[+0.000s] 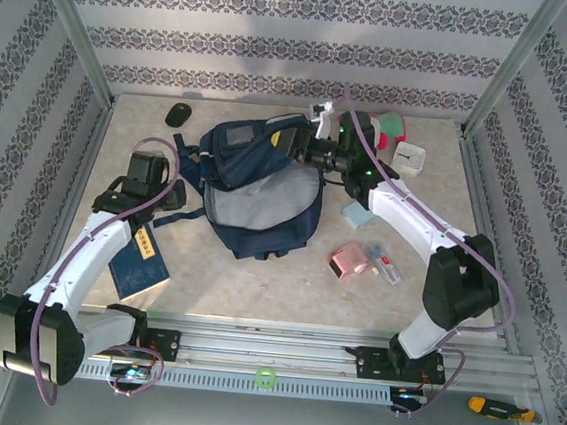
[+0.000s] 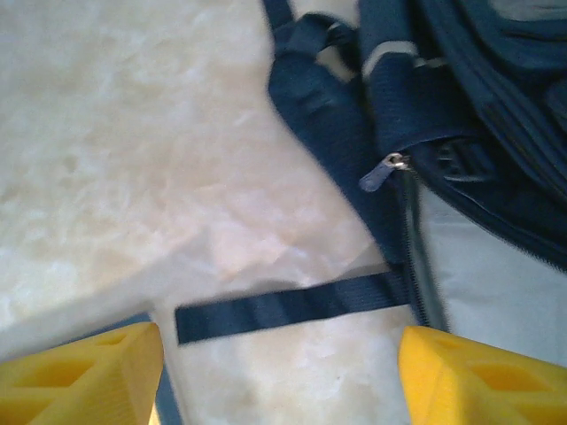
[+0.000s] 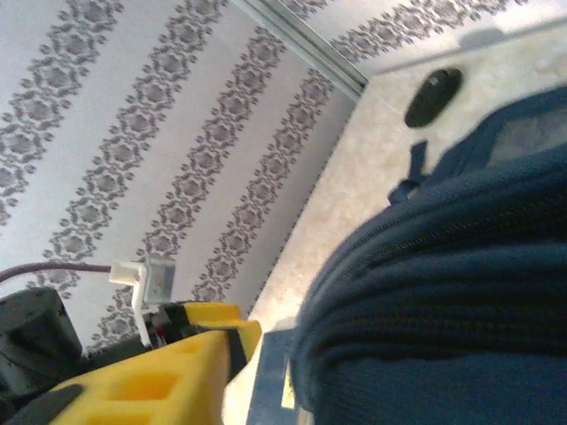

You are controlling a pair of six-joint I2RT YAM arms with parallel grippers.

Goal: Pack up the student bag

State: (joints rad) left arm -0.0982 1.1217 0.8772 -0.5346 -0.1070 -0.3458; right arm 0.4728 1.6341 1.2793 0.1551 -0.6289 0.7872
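Matt cloth student bag [image 1: 255, 200], seemingly plastic fingers [image 2: 80, 376]

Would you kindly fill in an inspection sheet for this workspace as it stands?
Surface: pale marbled table, no spills seen.
Job's things: student bag lying mid-table, open, grey lining showing.
Clutter: black mouse, blue booklet, pink box, white clock on the table; screwdriver on the front frame.
Grippers: left gripper open above a loose strap, holding nothing; right gripper at the bag's top edge, one yellow finger beside the fabric, open or shut unclear.
Cables: purple cables loop along both arms.
Surroundings: patterned walls with metal posts.
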